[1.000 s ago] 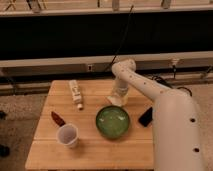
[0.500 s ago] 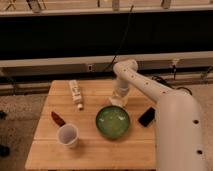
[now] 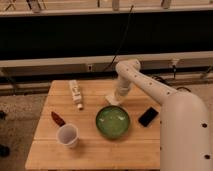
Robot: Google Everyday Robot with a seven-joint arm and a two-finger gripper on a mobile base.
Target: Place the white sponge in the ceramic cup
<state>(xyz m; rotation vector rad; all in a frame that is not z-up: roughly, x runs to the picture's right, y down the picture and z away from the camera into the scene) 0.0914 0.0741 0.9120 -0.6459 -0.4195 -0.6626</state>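
I see the light wooden table (image 3: 95, 150) with the round green bowl (image 3: 113, 121) mid-counter and the small white ceramic cup (image 3: 67, 135) near its front-left corner. My gripper (image 3: 117, 98) sits toward the back edge, at the flat off-white sponge (image 3: 111, 99).

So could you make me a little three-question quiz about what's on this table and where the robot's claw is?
1. True or false: the gripper is down at the white sponge, at the far side of the table.
2. Which lies nearest the ceramic cup? A) the black phone-like slab B) the small dark red object C) the white bottle
3. Fill in: the sponge lies just beyond the ____ bowl.

Key: 1 true; 2 B; 3 green.
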